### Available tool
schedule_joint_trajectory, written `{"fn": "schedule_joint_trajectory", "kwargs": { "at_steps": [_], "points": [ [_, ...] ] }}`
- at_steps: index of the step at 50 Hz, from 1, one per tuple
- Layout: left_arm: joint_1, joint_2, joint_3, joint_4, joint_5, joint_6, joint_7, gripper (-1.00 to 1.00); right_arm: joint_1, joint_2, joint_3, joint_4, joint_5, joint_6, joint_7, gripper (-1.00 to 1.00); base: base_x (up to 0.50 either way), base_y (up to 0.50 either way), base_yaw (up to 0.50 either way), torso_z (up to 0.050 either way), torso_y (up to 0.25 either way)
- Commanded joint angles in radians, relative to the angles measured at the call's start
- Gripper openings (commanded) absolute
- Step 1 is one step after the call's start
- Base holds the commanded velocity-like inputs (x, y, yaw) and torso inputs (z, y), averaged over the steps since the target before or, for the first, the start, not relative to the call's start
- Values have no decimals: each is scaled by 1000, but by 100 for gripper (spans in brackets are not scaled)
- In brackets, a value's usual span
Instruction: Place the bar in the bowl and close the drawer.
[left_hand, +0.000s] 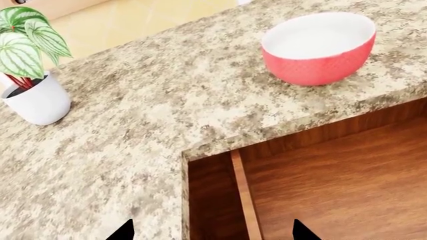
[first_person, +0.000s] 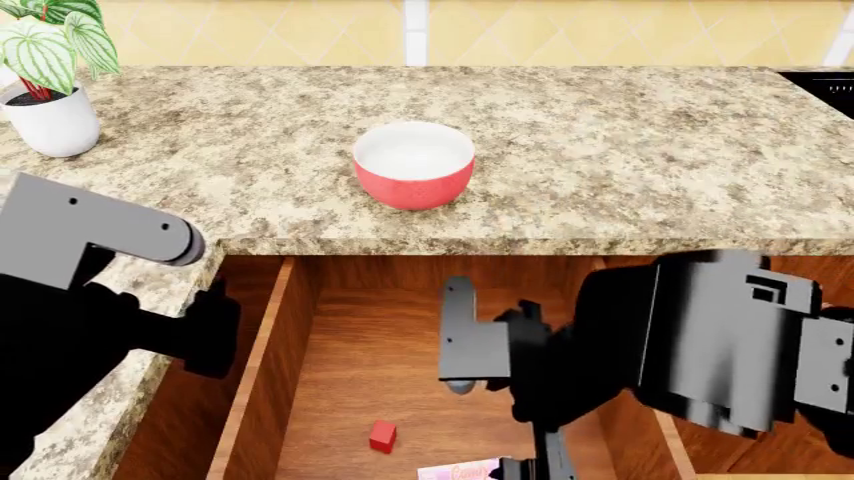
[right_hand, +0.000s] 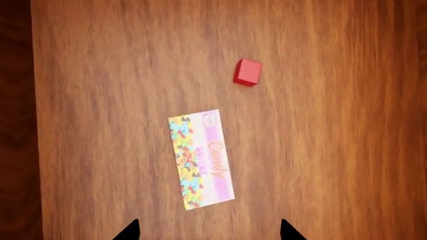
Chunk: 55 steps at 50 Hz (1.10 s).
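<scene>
Speckled beige-brown granite counter spans head view, wrapping down left side. Behind it, wall of pale yellow tile with one white vertical strip. Potted plant at counter's far left corner: white pot, green leaves with pale stripes, red stems. Dark appliance edge at far right. Light even, soft shadows.
</scene>
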Motion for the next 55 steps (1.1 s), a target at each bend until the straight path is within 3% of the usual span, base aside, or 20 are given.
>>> {"fn": "schedule_joint_trajectory", "kwargs": {
  "at_steps": [1, 55],
  "points": [
    [11, 8, 4, -13, 29, -3, 24, 100, -3, -41, -70, 98, -94, -80, -75, 100, 0, 0, 0, 0, 0],
    [51, -13, -3, -17, 74, 20, 82, 100, -70, -136, -150, 173, -209, -280, -130, 100, 0, 0, 0, 0, 0]
  ]
}}
